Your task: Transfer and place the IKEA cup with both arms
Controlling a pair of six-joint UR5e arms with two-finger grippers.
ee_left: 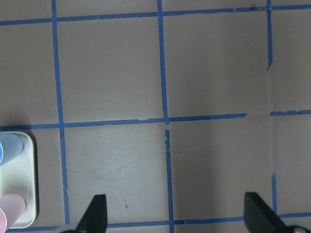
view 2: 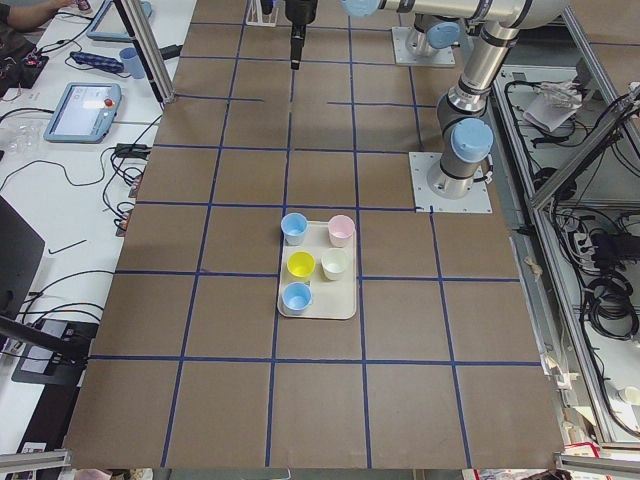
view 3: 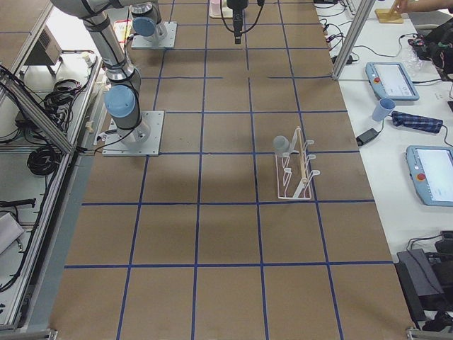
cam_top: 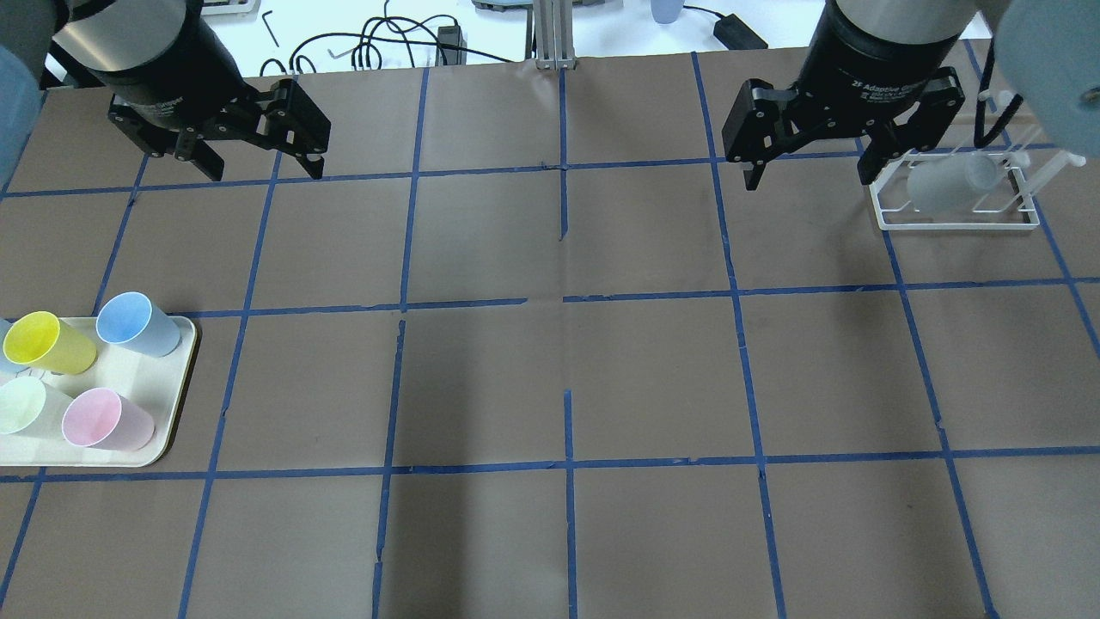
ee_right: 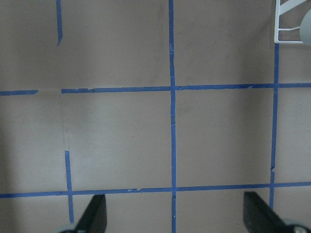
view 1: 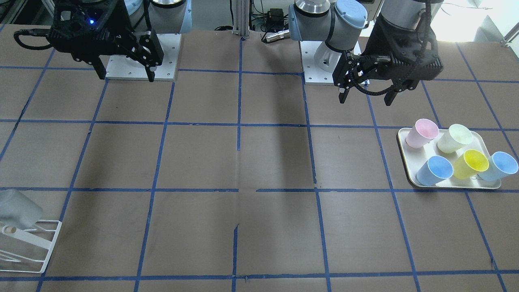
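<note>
The pale grey IKEA cup [cam_top: 945,182] lies tilted on a peg of the white wire rack [cam_top: 954,225], at the table's far right in the overhead view. It also shows in the front view [view 1: 18,209] and the exterior right view [view 3: 281,144]. My right gripper [cam_top: 809,179] is open and empty, above the table just left of the rack and apart from the cup. My left gripper [cam_top: 262,172] is open and empty over bare table at the far left. Both also show in the front view: left [view 1: 366,100], right [view 1: 126,77].
A cream tray [cam_top: 172,413] at the left edge holds several coloured cups: yellow [cam_top: 47,342], light blue [cam_top: 137,324], pink [cam_top: 107,419], pale cream-green [cam_top: 26,407]. The table is brown paper with a blue tape grid. The arm bases stand at the robot's side.
</note>
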